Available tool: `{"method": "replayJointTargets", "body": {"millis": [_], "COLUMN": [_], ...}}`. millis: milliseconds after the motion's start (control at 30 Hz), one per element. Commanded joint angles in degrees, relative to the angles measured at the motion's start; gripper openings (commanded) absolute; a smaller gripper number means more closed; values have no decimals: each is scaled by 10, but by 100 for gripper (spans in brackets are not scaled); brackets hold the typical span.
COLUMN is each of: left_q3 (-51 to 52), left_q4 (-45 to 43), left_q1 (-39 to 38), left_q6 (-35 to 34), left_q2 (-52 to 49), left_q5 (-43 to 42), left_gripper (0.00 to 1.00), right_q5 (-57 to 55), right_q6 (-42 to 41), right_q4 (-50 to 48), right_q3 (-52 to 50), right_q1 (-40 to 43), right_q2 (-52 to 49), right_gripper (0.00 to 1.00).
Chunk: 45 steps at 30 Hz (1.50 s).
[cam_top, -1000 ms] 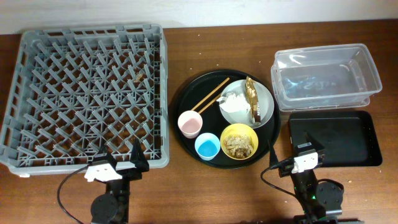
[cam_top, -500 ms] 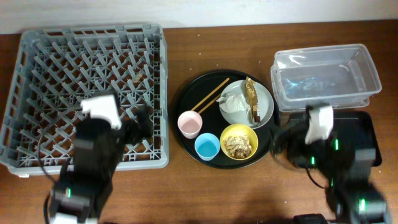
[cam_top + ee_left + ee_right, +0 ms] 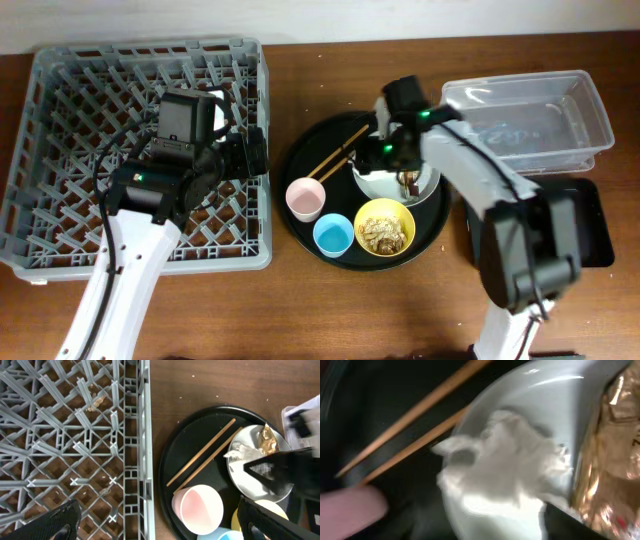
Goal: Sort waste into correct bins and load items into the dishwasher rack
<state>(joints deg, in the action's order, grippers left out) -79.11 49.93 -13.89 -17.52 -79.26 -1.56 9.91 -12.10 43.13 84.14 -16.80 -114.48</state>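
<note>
— Where's the napkin point(image 3: 505, 465)?
— Crumpled on the plate point(image 3: 545, 390), touching the gold wrapper point(image 3: 612, 460). The plate sits on a round tray point(image 3: 300, 150) in the middle of the desk. Also on the tray are the chopsticks point(image 3: 202, 457), pink cup point(image 3: 200, 507), blue cup point(image 3: 333, 235) and yellow bowl point(image 3: 360, 228) of scraps point(image 3: 385, 232).
— And the right fingers point(image 3: 580, 525)?
— Spread apart close above the napkin, gripping nothing. The left fingers point(image 3: 55, 522) are spread too, empty, over the right edge of the rack point(image 3: 100, 80) in the far-left corner.
— The bins?
— Clear tub point(image 3: 525, 120) at the far-right corner, flat black tray point(image 3: 590, 225) in front of it by the right edge.
— The surface?
— A brown wooden desk point(image 3: 300, 300) with a few pale specks. A pale wall point(image 3: 400, 20) runs along the far edge.
</note>
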Motion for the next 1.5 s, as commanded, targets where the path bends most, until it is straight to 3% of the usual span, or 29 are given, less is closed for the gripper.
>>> {"method": "replayJointTargets", "body": {"millis": [0, 67, 167, 233, 367, 400, 433, 467, 500, 567, 667, 733, 800, 900, 967, 1000, 1033, 1067, 1167, 1233, 1333, 1367, 1433, 1467], "left_q3": [-11, -11, -11, -11, -11, -11, -11, -11, -11, -11, -11, -11, -11, -11, -11, -11, -11, -11, -11, -11, -11, -11, -11, -11], "left_q4": [-1, -1, -1, -1, -1, -1, -1, -1, -1, -1, -1, -1, -1, -1, -1, -1, -1, -1, -1, -1, -1, -1, -1, -1], "left_q1": [1, 1, 1, 1, 1, 1, 1, 1, 1, 1, 1, 1, 1, 1, 1, 1, 1, 1, 1, 1, 1, 1, 1, 1], "left_q6": [5, 5, 5, 5, 5, 5, 5, 5, 5, 5, 5, 5, 5, 5, 5, 5, 5, 5, 5, 5, 5, 5, 5, 5], "left_q2": [0, 0, 0, 0, 0, 0, 0, 0, 0, 0, 0, 0, 0, 0, 0, 0, 0, 0, 0, 0, 0, 0, 0, 0], "left_q5": [-6, -6, -6, -6, -6, -6, -6, -6, -6, -6, -6, -6, -6, -6, -6, -6, -6, -6, -6, -6, -6, -6, -6, -6], "left_gripper": [99, 99, 99, 99, 99, 99, 99, 99, 99, 99, 99, 99, 99, 99, 99, 99, 99, 99, 99, 99, 99, 99, 99, 99], "right_q5": [-62, -44, -46, -63, -109, -117, -78, -22, 73, 76, 51, -104, -215, -196, -174, -139, -111, -74, -64, -65, -71, -69, 33, 98], "right_q6": [-41, -38, -32, -67, -83, -84, -83, -58, -21, 6, 61, -26, -66, -67, -66, -66, -66, -66, -93, -174, -257, -255, -128, -91], "right_q4": [-6, 9, 68, 75, 65, 57, 40, 42, 49, 66, 101, 93, 50, 3, 5, 9, 13, 30, 73, 72, 27, -12, -61, -50], "right_q3": [5, 23, 94, 118, 118, 118, 118, 118, 119, 119, 110, 73, 37, 9, 8, 8, 10, 21, 76, 88, 88, 88, 88, 88], "right_q1": [-12, -9, 19, 87, 192, 209, 225, 234, 240, 211, 94, 19, -1, 22, 35, 41, 44, 49, 99, 156, 251, 269, 281, 282], "right_q2": [-50, -26, 56, 121, 82, 62, 44, 44, 59, 78, 81, 70, 40, -26, -49, -48, -44, -31, 57, 100, 73, 52, 35, 49], "right_gripper": [30, 4, 4, 4, 4, 7, 29, 31, 45, 59, 59, 60, 61, 64, 56, 37, 10, 4, 4, 4, 4, 16, 61, 65]}}
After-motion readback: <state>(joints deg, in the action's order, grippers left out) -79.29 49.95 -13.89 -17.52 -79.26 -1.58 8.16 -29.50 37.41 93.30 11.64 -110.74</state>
